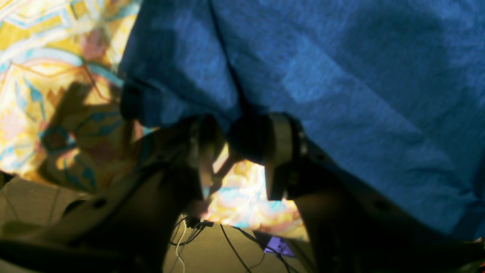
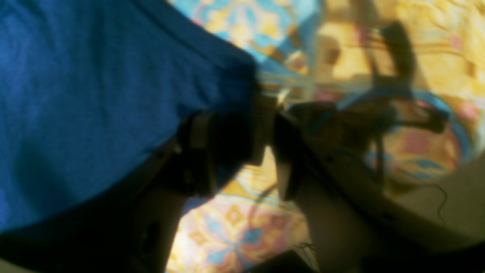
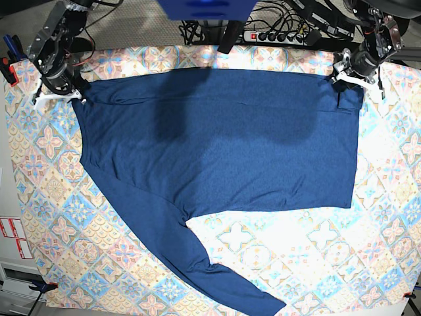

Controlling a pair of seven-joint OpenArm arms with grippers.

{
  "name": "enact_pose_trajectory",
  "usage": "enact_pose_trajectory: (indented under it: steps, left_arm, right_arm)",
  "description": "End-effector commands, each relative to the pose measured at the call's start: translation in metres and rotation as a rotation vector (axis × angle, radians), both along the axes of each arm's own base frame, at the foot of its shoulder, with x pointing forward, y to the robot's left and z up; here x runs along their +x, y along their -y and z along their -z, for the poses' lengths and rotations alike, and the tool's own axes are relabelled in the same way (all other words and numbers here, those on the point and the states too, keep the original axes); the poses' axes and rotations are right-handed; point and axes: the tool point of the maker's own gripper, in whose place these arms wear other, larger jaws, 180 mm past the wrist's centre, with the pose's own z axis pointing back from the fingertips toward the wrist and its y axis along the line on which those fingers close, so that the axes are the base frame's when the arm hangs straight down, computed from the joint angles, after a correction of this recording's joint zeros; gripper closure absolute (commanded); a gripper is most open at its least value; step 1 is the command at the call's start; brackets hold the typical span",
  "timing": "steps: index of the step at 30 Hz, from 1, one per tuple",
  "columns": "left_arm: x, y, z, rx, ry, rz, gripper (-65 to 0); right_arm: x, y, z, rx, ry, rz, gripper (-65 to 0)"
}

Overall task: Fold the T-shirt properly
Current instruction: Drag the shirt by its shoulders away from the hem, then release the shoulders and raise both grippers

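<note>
Across the middle and far half of the table, the T-shirt [image 3: 223, 141] lies spread flat, dark navy, plain, with its long axis running left to right in the base view. Its far edge lies straight, near the table's far edge; its near hem runs roughly parallel below. One long sleeve [image 3: 197, 260] trails from the body's near-left part diagonally toward the near edge, ending near the middle of the near edge. Fabric is mostly smooth (one faint crease along the upper body). Under it lies a pastel tile-patterned tablecloth [image 3: 316, 263], covering the tabletop and bare over the near right part. The left gripper [image 1: 242, 151] sits at the shirt's far corner on the base view's right; its wrist view shows the jaws standing apart with tablecloth visible in the gap, and shirt fabric draped over the fingertips and one finger's outer side, so whether cloth is pinched cannot be told. The right gripper [image 2: 246, 151] sits at the opposite far corner; its jaws are likewise parted, tablecloth showing between them, the shirt edge lying against one finger. Beyond the table's far edge are a power strip [image 3: 276, 34] and a tangle of cables [image 3: 309, 20] on grey flooring. A red-labelled white tag [image 3: 12, 237] shows at the left margin.
</note>
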Motion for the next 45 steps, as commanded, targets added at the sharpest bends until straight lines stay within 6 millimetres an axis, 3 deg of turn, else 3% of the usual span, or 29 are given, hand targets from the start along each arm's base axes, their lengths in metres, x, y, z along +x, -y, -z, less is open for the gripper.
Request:
enact_pose_trajectory:
  steps: [1, 10, 15, 19, 24, 30, 34, 38, 45]
  left_arm:
    - [0.003, -0.006, -0.008, 0.019, 0.021, 0.006, -23.9]
    - [0.000, -0.034, -0.025, -0.006, 0.084, -0.113, -29.7]
    - [-0.006, -0.052, -0.035, -0.009, 0.094, -0.168, -29.8]
    - [-0.007, -0.062, -0.040, 0.005, 0.099, -0.189, -29.8]
    - [-0.007, -0.077, -0.047, 0.035, 0.113, -0.213, -29.8]
    - [0.012, -0.106, -0.072, 0.074, 0.207, -0.287, -29.8]
    - [0.039, -0.117, -0.092, 0.101, 0.273, -0.270, -29.8]
    - [0.055, -0.119, -0.102, 0.105, 0.316, -0.265, -29.8]
    - [0.080, -0.126, -0.113, 0.171, 0.342, -0.256, -29.8]
  right_arm:
    - [0.009, 0.008, -0.011, -0.026, 0.039, -0.003, -23.4]
    - [0.011, 0.011, -0.014, -0.033, 0.051, 0.006, -23.6]
    - [0.047, 0.013, -0.042, -0.062, 0.152, -0.004, -23.3]
    - [0.054, 0.015, -0.055, -0.089, 0.188, -0.011, -23.3]
    - [0.055, 0.016, -0.057, -0.091, 0.192, -0.012, -23.2]
    - [0.065, 0.016, -0.064, -0.096, 0.221, -0.012, -23.2]
    - [0.068, 0.015, -0.065, -0.095, 0.224, -0.018, -23.2]
    - [0.080, 0.010, -0.077, -0.103, 0.260, -0.038, -23.2]
    - [0.095, -0.012, -0.077, -0.086, 0.273, -0.107, -23.2]
